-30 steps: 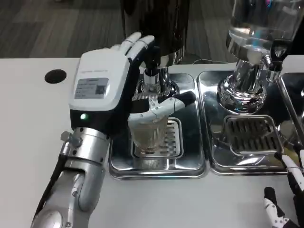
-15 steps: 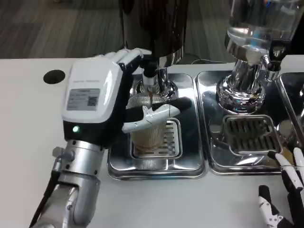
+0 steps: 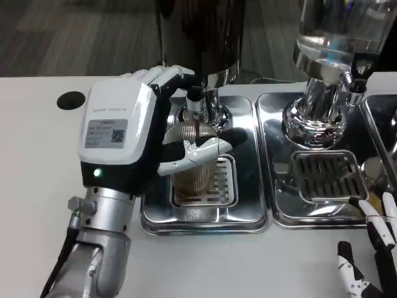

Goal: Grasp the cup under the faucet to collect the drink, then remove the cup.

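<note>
— Status of the grasp?
— Done, by the look of it. Left hand (image 3: 133, 133) wrapped round the cup (image 3: 197, 167), thumb across the front, fingers curled behind near the faucet (image 3: 198, 105). Cup clear and ribbed, standing or held just over the grate (image 3: 217, 183) of the left drip tray (image 3: 205, 220), directly below the faucet of the dark dispenser (image 3: 198, 37).

— Drink collected?
— Cannot tell. Dark stream running from the faucet into the cup, fill level hidden behind the thumb and the ribbing. Judged as mid-collection at most; removal not yet done.

— Right hand?
— Right hand (image 3: 372, 248) low at the picture's right edge, near the front corner of the second tray (image 3: 276, 214). Fingertips apart, nothing in them, well clear of the cup. Waiting, in all likelihood.

— Room for taking the cup out?
— Tight above and behind: faucet just over the cup's mouth, dispenser base right at the back. Raised rim of the left tray in front and on both sides. Second tray and the clear dispenser (image 3: 329, 74) just beside on the right, so little margin that way. Open white table (image 3: 37, 161) to the left and toward the robot. Best exit likely forward and leftward, lifting over the tray rim, keeping the cup upright.

— Risk?
— Catching the cup's mouth on the faucet, or clipping the tray rim and spilling.
</note>
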